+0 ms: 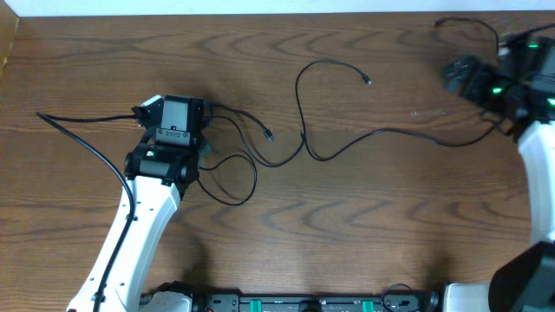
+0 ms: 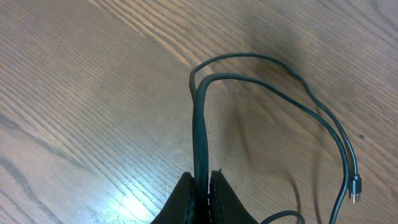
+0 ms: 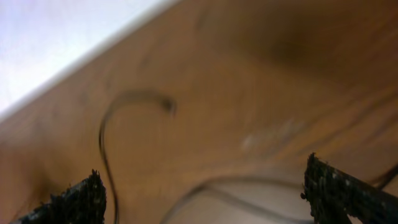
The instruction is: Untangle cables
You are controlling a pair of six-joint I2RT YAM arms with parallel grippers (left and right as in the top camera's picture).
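Observation:
My left gripper [image 1: 176,120] is at the left of the table, shut on a thin black cable [image 2: 200,124]. In the left wrist view that cable runs up from the jaws [image 2: 204,184], bends and trails right as two strands to a small plug [image 2: 356,188]. From above, this cable [image 1: 251,130] loops right of the gripper. A second long black cable [image 1: 347,143] runs from a plug [image 1: 368,80] across towards my right gripper [image 1: 464,74] at the far right. The right jaws [image 3: 208,186] are open, with a blurred cable [image 3: 102,143] on the table below. No white cable is in view.
The wooden table [image 1: 364,234] ends at a pale far edge [image 1: 260,7]. A thicker black arm wire [image 1: 87,147] curves left of the left arm. The right arm's white body [image 1: 542,173] stands at the right edge.

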